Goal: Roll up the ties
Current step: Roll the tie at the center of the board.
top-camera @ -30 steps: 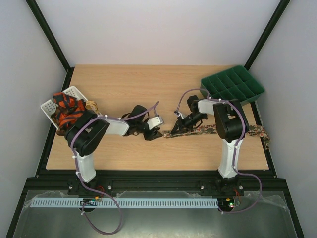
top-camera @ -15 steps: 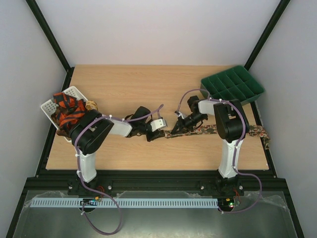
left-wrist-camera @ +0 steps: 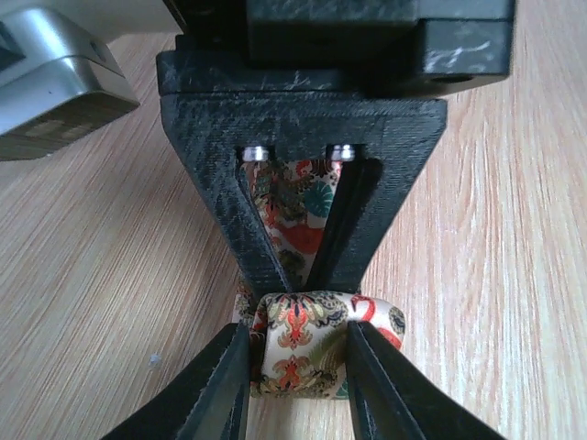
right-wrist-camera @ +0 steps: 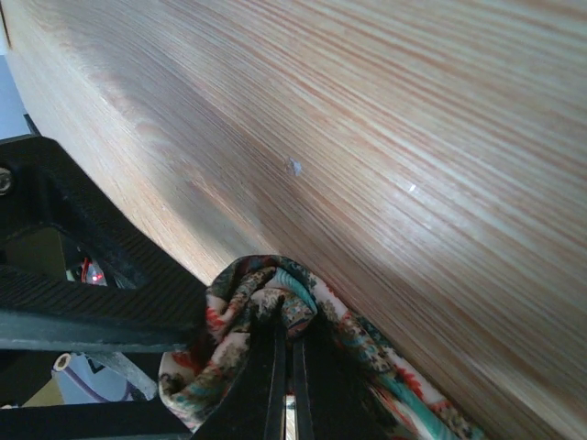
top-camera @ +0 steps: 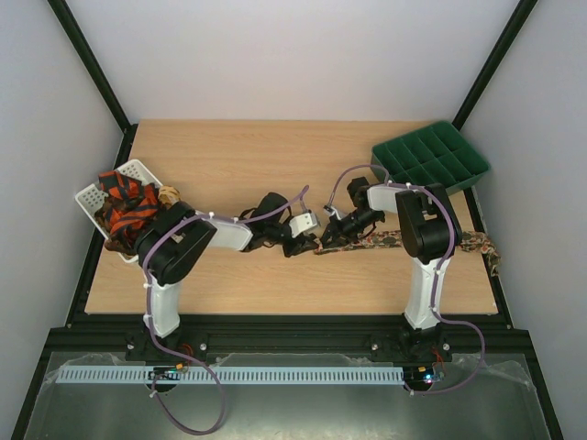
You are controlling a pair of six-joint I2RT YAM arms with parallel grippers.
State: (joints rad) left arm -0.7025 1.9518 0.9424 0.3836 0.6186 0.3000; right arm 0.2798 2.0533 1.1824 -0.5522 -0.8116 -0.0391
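Observation:
The brown-olive floral tie [top-camera: 463, 242] lies flat along the table's right side, and its left end is wound into a small roll [left-wrist-camera: 303, 353]. My right gripper [top-camera: 328, 236] is shut, its fingertips [right-wrist-camera: 289, 316] buried in the roll with the fabric [right-wrist-camera: 238, 348] wrapped round them. My left gripper [left-wrist-camera: 298, 367] faces it from the left, and its two fingers press on both sides of the roll. In the top view the left gripper [top-camera: 307, 246] meets the right one near the table's middle. Red-orange and black ties [top-camera: 124, 209] are heaped in the basket.
A white plastic basket [top-camera: 90, 194] stands at the left edge of the table. A green compartment tray [top-camera: 431, 158] stands at the back right. The tie's far end hangs over the right edge [top-camera: 493, 257].
My left arm has reached to the right, bringing its gripper up to the right gripper, and its fingers now hold the roll. The right arm has barely moved.

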